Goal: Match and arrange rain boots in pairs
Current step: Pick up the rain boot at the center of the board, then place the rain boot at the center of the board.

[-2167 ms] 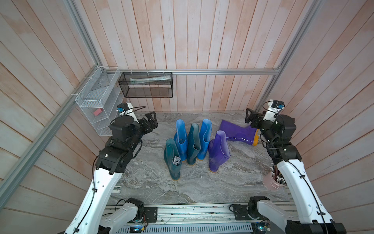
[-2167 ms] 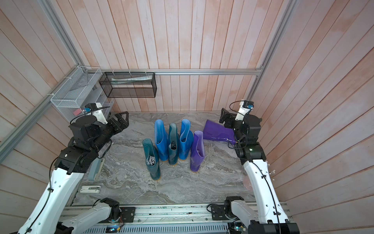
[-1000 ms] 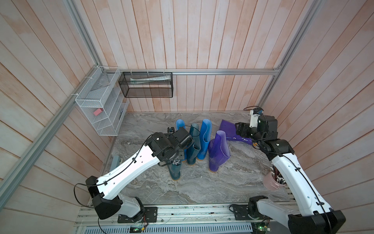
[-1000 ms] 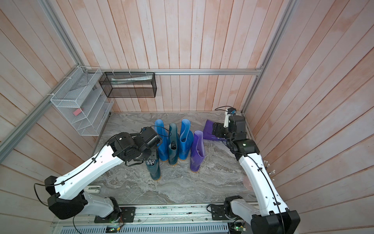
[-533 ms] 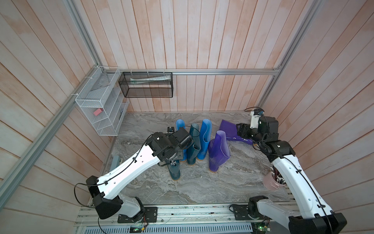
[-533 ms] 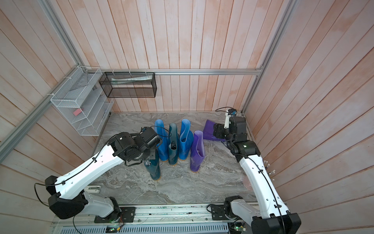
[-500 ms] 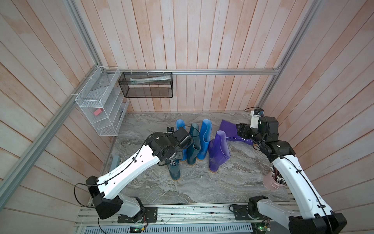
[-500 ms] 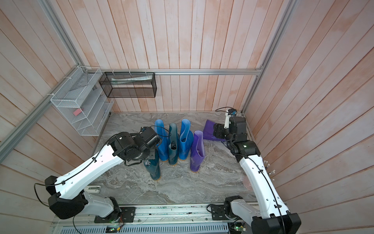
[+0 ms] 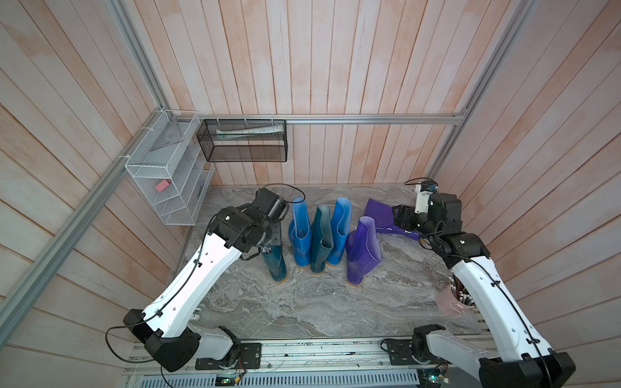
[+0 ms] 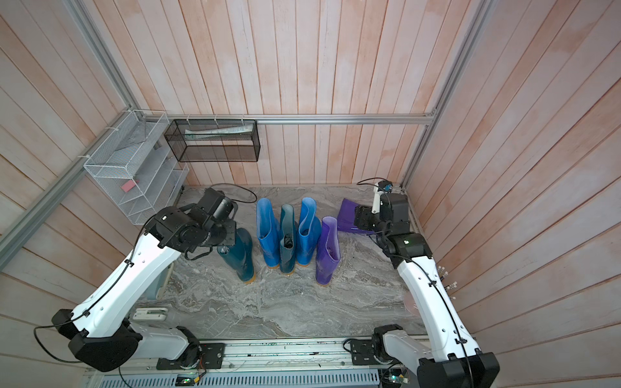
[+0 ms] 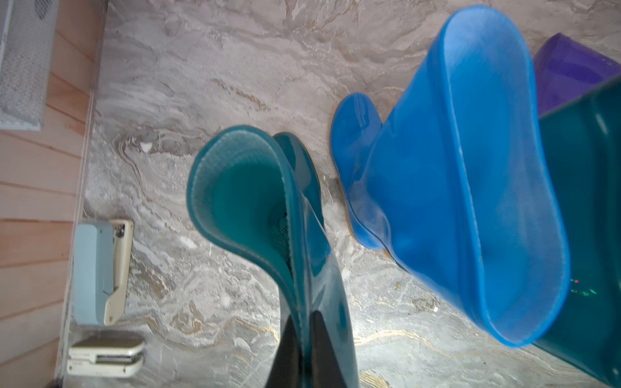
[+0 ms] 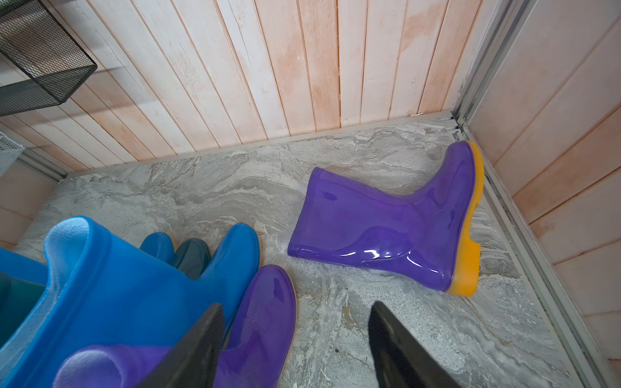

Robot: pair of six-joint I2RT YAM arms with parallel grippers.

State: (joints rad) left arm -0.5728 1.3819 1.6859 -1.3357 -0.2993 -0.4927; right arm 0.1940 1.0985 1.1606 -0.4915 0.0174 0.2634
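In both top views, left of centre, the left gripper (image 9: 268, 236) meets the cuff of an upright glossy dark teal rubber boot (image 9: 276, 265). Right of centre, the right gripper (image 10: 359, 217) hangs near a fallen glossy purple rubber boot (image 10: 346, 210). In the left wrist view, black fingers (image 11: 324, 339) pinch that teal cuff. In the right wrist view, the jaws are spread and empty, and the purple boot lies beyond on the grey marbled floor (image 12: 336, 319).

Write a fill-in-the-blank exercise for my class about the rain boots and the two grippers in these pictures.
1. The left gripper pinches the top edge of a dark teal boot, so its jaws are ___.
2. The right gripper grips nothing; its jaws stand ___.
3. One purple boot lies on its ___.
4. The other dark teal boot stands ___ the two bright blue boots.
Missing words: shut; open; side; between.
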